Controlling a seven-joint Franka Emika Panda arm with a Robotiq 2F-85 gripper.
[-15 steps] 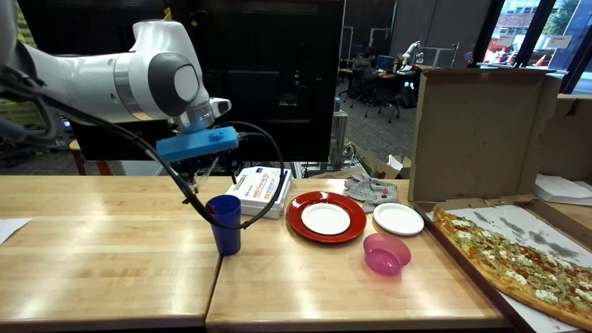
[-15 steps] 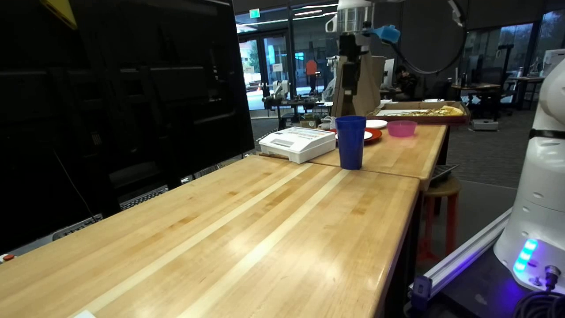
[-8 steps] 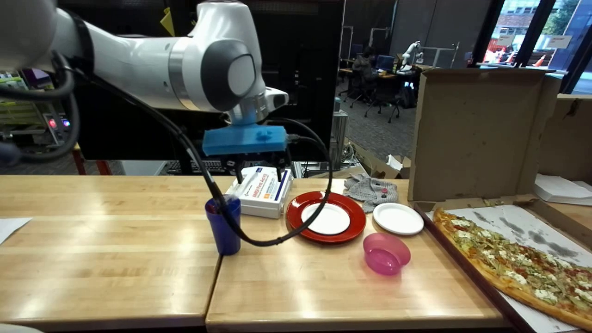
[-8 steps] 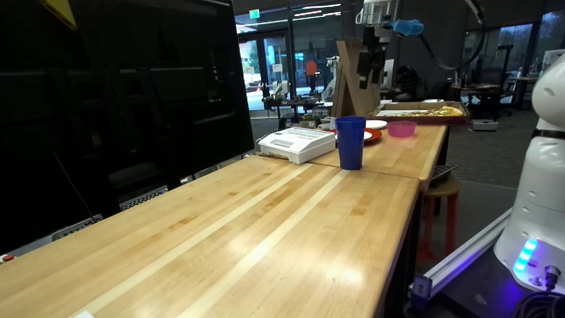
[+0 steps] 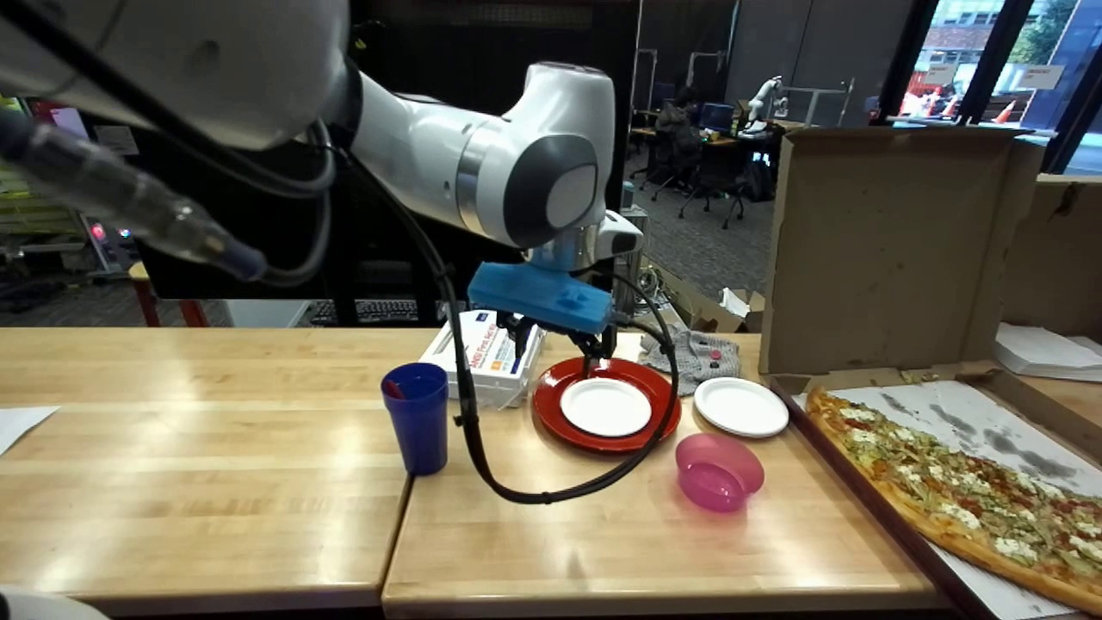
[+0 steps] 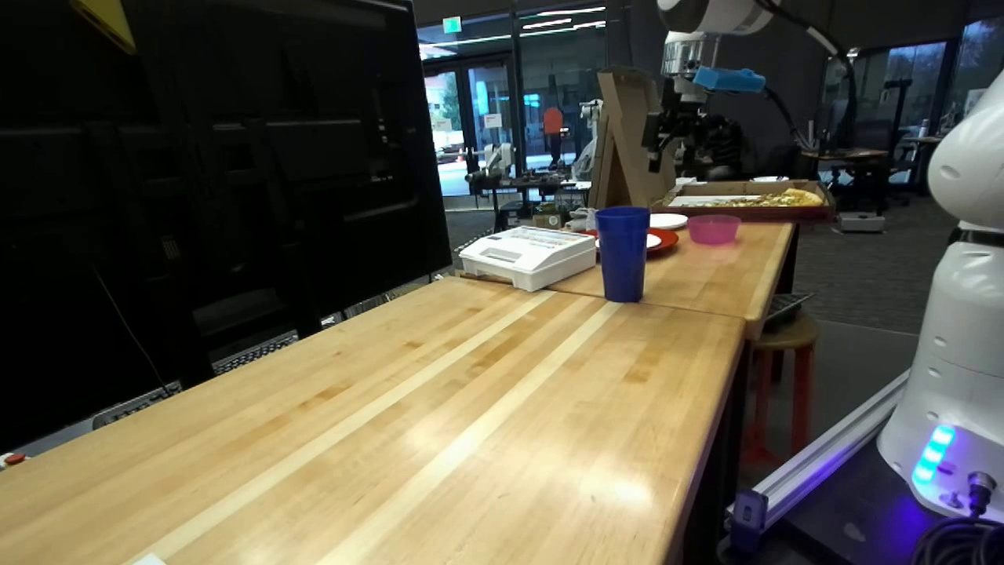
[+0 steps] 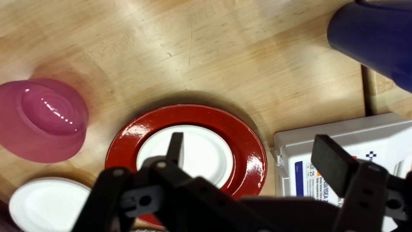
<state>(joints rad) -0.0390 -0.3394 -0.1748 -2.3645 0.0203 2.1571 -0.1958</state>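
Wrist view: the gripper (image 7: 251,148) stands wide open, nothing between its fingers. One finger shows over the white plate (image 7: 206,151), the other over the first aid kit (image 7: 373,143). The white plate lies on the red plate (image 7: 249,145), whose broader rim frames and bears it. A pink bowl (image 7: 42,119) sits apart from both.

In an exterior view: the gripper hangs fingers downward above the first aid kit and red plate. A black cable (image 5: 469,413) loops slack below the arm (image 5: 430,155), presumably leaving it room to turn. The blue cup (image 5: 422,430) stands upright, mouth up, with a red item (image 5: 393,389) inside; cannot tell what. The pizza box (image 5: 895,250) has its lid raised, which leaves the pizza (image 5: 956,482) exposed.

In an exterior view: the robot base (image 6: 961,361) stands beside the tables (image 6: 439,439), so the arm reaches across. The blue cup, by their joint, partly hides the stacked plates. The gripper is well above, touching nothing.
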